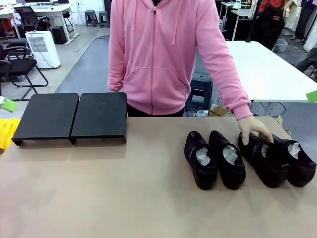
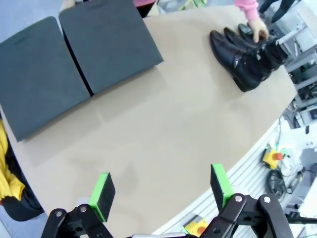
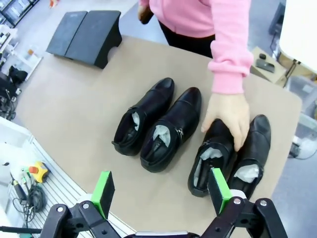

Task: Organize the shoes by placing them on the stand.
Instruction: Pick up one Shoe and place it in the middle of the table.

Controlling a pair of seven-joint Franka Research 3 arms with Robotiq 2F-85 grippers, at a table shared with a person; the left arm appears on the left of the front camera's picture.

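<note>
Several glossy black shoes with white paper stuffing lie on the tan table's right half: a left pair [image 1: 214, 158] [image 3: 157, 123] and a right pair [image 1: 277, 157] [image 3: 233, 156], also seen far off as dark shoes [image 2: 242, 53]. The person's hand [image 1: 255, 130] [image 3: 229, 115] rests on the right pair. The matte-black two-panel stand [image 1: 72, 118] [image 2: 74, 59] [image 3: 85, 35] sits bare at the table's far left. My left gripper [image 2: 161, 191] hangs open high above the table's near side. My right gripper [image 3: 161, 191] is open above the shoes, holding nothing.
A person in a pink hoodie [image 1: 158, 54] stands at the far edge between stand and shoes. A yellow object [image 1: 6, 133] lies at the left edge. Beyond the table's near edge are a rail and a yellow emergency-stop box [image 2: 272, 157] [image 3: 38, 173].
</note>
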